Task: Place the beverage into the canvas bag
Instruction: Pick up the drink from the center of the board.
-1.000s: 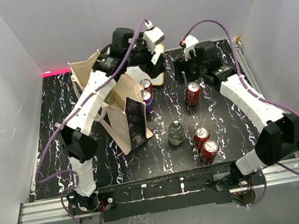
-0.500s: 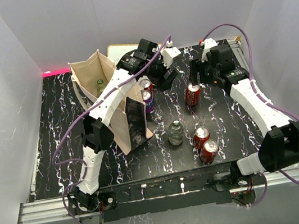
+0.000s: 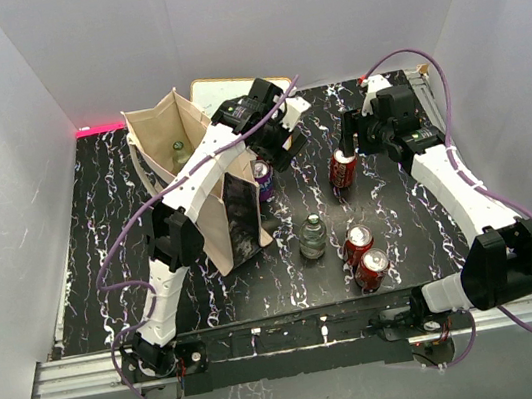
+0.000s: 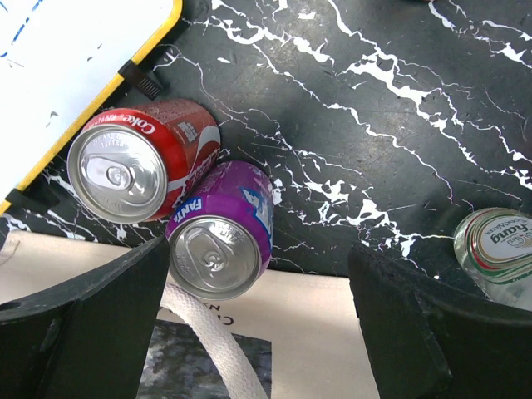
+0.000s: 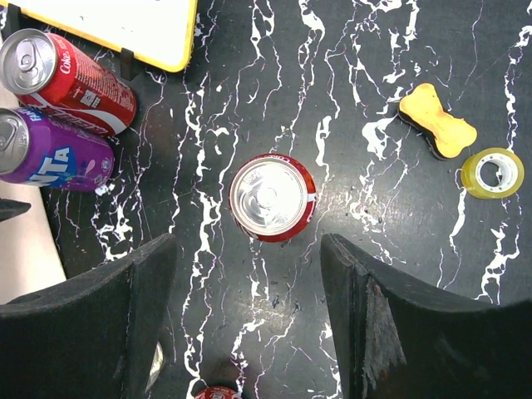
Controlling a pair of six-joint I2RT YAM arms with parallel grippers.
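Scene: We look down on a black marbled desk [image 3: 95,206] where the canvas bag [image 3: 217,243] stands upright at the left, mouth open, with a bottle [image 3: 179,154] showing inside it.

What has changed: Since the earlier views the left arm has come almost straight down on the bag's right side. The right arm has shifted only slightly.

Left tool [image 4: 258,258]: Open and empty. Its jaws are spread above the purple can [image 4: 220,241], which stands touching a red cola can [image 4: 137,170] just beside the bag. The purple can sits nearer one finger than midway between them.

Right tool [image 5: 248,241]: Open and holding nothing. It hovers directly over a lone red can [image 5: 272,197], with a gap on either side.

Still out: A glass bottle [image 3: 313,238] and two more red cans [image 3: 359,242] [image 3: 373,266] stand near the front edge, apart from the bag.

What it means: We judge that one drink is already bagged and the next pick is beginning, most likely the purple can.

Risk: We expect a tight approach, since the can is crowded by its neighbour and the bag's handle [image 4: 208,332] lies under the jaws.
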